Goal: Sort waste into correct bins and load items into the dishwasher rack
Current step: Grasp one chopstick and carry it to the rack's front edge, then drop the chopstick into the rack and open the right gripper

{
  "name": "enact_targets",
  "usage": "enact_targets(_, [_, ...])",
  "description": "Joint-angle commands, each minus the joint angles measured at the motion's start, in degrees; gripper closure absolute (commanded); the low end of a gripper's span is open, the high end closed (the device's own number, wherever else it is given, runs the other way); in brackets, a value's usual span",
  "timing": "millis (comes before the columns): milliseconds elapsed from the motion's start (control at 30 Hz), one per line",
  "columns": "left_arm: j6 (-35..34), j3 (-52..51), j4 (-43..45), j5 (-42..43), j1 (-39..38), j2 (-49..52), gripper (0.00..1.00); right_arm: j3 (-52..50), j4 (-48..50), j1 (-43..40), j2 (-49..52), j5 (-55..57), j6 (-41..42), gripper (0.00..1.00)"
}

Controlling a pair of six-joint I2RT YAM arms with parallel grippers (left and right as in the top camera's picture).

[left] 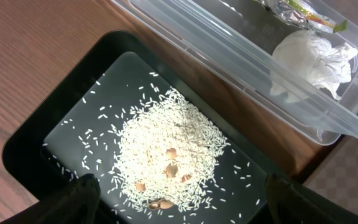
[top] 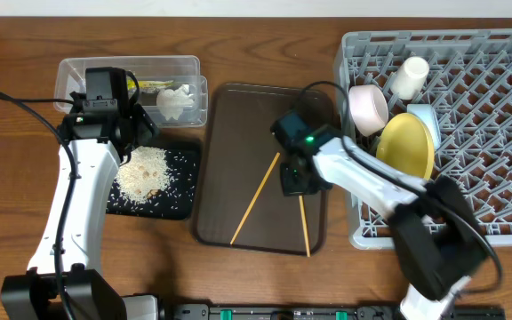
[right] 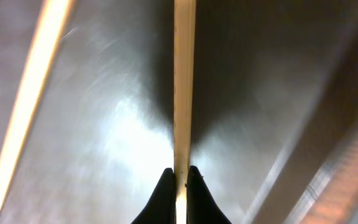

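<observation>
The right gripper [right: 179,179] is seen pinched almost shut on one chopstick [right: 184,81] low over the brown tray [top: 229,124]; whether it is lifted cannot be told; its long axis is run straight out between the fingers; the second chopstick [top: 256,200] is angled off beside it; the rack [top: 505,178] is found close on this arm's right; the left gripper [left: 179,205] is spread wide, empty, over the rice [left: 166,155].

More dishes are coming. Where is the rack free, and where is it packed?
The dishwasher rack is bare across its right half, beyond the yellow plate and light-blue bowl. Its far-left part is crowded: there the pink bowl, cup, light-blue bowl and yellow plate bunch together.
</observation>
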Motion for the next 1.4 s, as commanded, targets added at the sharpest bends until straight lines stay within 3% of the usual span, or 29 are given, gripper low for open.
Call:
enact_targets(0, [-0.52, -0.57, -0.15, -0.26, 0.35, 0.11, 0.12, 0.26, -1.92, -2.78, -10.08, -0.28, -9.07, 0.99])
enact_targets(133, [-0.52, -0.59, -0.17, -0.26, 0.35, 0.11, 0.12, 0.26, -6.23, -6.62, -18.51, -0.28, -15.41, 0.99])
enact_targets(300, [-0.55, -0.57, -0.15, -0.26, 0.35, 0.11, 0.12, 0.26, -10.93, -12.37, -23.89, 0.28, -16.37, 0.99])
enact_targets(533, [-0.52, -0.59, -0.15, -0.28, 0.35, 0.11, 0.12, 0.17, -13.57, -17.18, -22.77, 4.39, -19.93, 0.99])
enact_targets(900, [-0.55, -0.57, -0.35, -0.26, 0.35, 0.11, 0.12, 0.17, -14.58, -17.70, -16.72, 10.93, -14.73, 0.98])
enact_targets(1100, [-0.52, -0.57, -0.37, -0.28, 0.35, 0.11, 0.12, 0.17, -13.73, -17.70, -12.68, 12.15, -12.59, 0.90])
enact_targets(1233, [-0.52, -0.57, -0.35, -0.28, 0.35, 0.11, 0.12, 0.20, -13.42, -17.57, -12.94, 12.37, -12.22, 0.63])
enact_targets(1367, [-0.52, -0.59, -0.35, -0.28, 0.35, 0.11, 0.12, 0.63, -11.39, -17.57, -14.47, 12.39, -12.28, 0.59])
